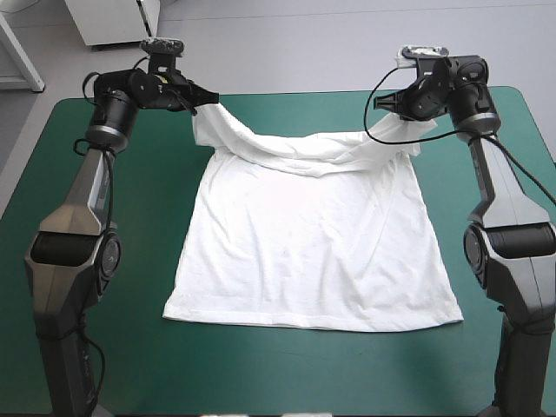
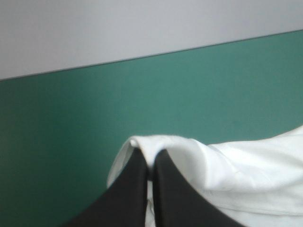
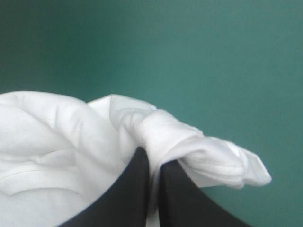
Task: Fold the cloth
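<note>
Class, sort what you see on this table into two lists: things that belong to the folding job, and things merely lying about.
Belongs to the job: T-shirt; left pincer and right pincer, both shut on its far edge.
Merely there: teal-green cover, only the surface underneath.

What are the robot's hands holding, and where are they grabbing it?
The T-shirt: the left gripper pinches its far left corner, the right gripper its far right corner; the rest lies on the table.

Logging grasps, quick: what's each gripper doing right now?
Left gripper: shut on the T-shirt.
Right gripper: shut on the T-shirt.
</note>
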Controlling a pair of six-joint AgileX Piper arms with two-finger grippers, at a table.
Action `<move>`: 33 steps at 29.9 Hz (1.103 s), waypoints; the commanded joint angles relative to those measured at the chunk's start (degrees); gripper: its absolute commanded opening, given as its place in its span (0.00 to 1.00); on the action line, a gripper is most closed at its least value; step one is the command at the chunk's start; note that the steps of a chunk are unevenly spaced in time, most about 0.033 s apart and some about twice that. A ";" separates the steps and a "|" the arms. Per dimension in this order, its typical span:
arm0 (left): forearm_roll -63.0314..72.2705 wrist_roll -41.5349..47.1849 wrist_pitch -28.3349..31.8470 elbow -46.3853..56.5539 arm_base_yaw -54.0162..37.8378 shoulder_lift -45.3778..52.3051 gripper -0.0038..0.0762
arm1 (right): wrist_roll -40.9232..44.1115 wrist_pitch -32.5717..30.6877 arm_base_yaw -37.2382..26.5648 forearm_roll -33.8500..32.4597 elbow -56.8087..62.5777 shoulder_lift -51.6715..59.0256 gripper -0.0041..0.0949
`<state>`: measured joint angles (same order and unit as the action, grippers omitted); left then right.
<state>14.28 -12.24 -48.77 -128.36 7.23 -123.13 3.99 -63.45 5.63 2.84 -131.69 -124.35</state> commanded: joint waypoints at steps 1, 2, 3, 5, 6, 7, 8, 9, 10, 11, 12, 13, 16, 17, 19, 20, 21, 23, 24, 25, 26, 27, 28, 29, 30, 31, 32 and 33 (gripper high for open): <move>1.69 0.20 5.02 -1.51 0.08 0.33 0.02 | -0.82 3.28 -1.78 2.66 -1.40 0.06 0.03; 1.69 0.20 5.77 -1.51 0.08 -0.74 0.02 | -1.14 3.28 -1.86 2.54 -1.40 -1.04 0.03; 1.82 0.31 6.73 -1.51 0.08 -1.81 0.02 | -1.66 3.28 -1.86 2.41 -1.40 -1.76 0.04; 2.43 1.32 8.00 -1.51 0.08 -3.87 0.02 | -2.47 2.88 -1.86 2.63 -1.40 -3.02 0.09; 3.17 1.89 8.27 -1.51 0.08 -4.77 0.03 | -3.02 2.77 -1.86 3.47 -1.40 -3.49 0.13; 4.24 2.01 8.27 -1.51 0.08 -5.31 0.05 | -3.99 2.77 -1.86 4.10 -1.40 -3.66 0.19; 5.70 1.92 7.58 -1.51 0.08 -6.08 0.10 | -4.51 2.67 -1.86 5.02 -1.40 -4.16 0.28; 7.22 1.48 7.25 -1.51 0.08 -6.28 0.14 | -4.75 2.67 -1.86 5.40 -1.51 -4.19 0.35; 8.29 0.84 6.78 -1.51 0.08 -6.51 0.21 | -4.75 2.67 -1.86 5.51 -1.51 -4.26 0.44; 9.32 -0.44 6.44 -1.51 0.08 -6.51 0.29 | -4.75 2.52 -1.86 5.64 -1.51 -4.26 0.52; 10.09 -2.07 6.09 -1.51 0.08 -6.51 0.38 | -4.75 2.34 -1.86 5.64 -1.51 -4.26 0.58; 10.28 -2.61 5.63 -1.65 0.08 -6.51 0.46 | -4.75 1.65 -1.86 5.27 -1.63 -4.15 0.62; 11.24 -2.99 -0.58 -4.01 0.08 -5.87 0.64 | -3.99 -1.02 -1.86 4.79 -2.68 -3.77 0.62; 11.33 -4.07 -3.02 -5.38 0.08 -5.74 0.65 | -3.99 -1.91 -1.86 4.79 -3.38 -3.65 0.60; 11.01 -6.53 -6.66 -7.95 0.08 -5.62 0.65 | -3.99 -4.10 -1.86 4.79 -5.20 -3.65 0.58; 10.41 -6.84 -8.62 -9.54 0.08 -5.62 0.65 | -3.99 -5.66 -1.86 4.79 -6.50 -3.65 0.58; 9.45 -6.59 -10.84 -11.29 0.08 -5.62 0.65 | -3.99 -7.07 -1.86 4.79 -7.72 -3.65 0.58; 6.64 -4.53 -16.11 -14.66 0.08 -5.62 0.64 | -3.62 -8.14 -1.86 4.96 -9.08 -2.93 0.58; 4.40 -3.31 -19.46 -16.38 0.08 -5.62 0.62 | -3.99 -8.14 -1.86 4.79 -9.08 -2.35 0.58; 2.08 -2.84 -22.65 -17.99 0.08 -5.53 0.61 | -3.99 -8.14 -1.72 4.63 -9.08 -1.55 0.58; 0.54 -2.84 -24.98 -19.12 0.08 -5.53 0.60 | -3.62 -8.14 -1.73 4.63 -8.97 -0.73 0.58; -0.55 -0.99 -25.02 -19.67 0.08 -4.99 0.58 | -3.62 -8.14 -1.73 4.73 -8.97 -0.07 0.57; -0.70 -0.25 -25.02 -19.67 0.08 -3.98 0.57 | -3.99 -8.24 -1.73 4.73 -8.97 0.83 0.56; -0.70 -0.14 -25.02 -19.67 0.08 -3.23 0.56 | -3.62 -8.24 -1.73 4.47 -8.87 1.83 0.54; -0.85 -0.14 -25.02 -19.67 0.08 -1.99 0.56 | -3.99 -8.24 -1.73 4.48 -8.87 2.80 0.53; -1.17 -0.26 -25.02 -19.67 0.08 -1.12 0.56 | -3.99 -8.24 -1.73 4.36 -8.87 3.58 0.52; -1.33 -0.08 -25.12 -19.67 0.20 -0.28 0.56 | -3.99 -8.24 -1.73 3.95 -8.87 4.67 0.51; -1.79 0.58 -25.12 -19.14 0.20 1.21 0.56 | -3.62 -8.24 -1.73 3.31 -8.42 5.88 0.51</move>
<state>12.27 -13.16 -72.10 -145.98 7.23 -129.42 0.34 -71.49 4.20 7.04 -138.52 -125.35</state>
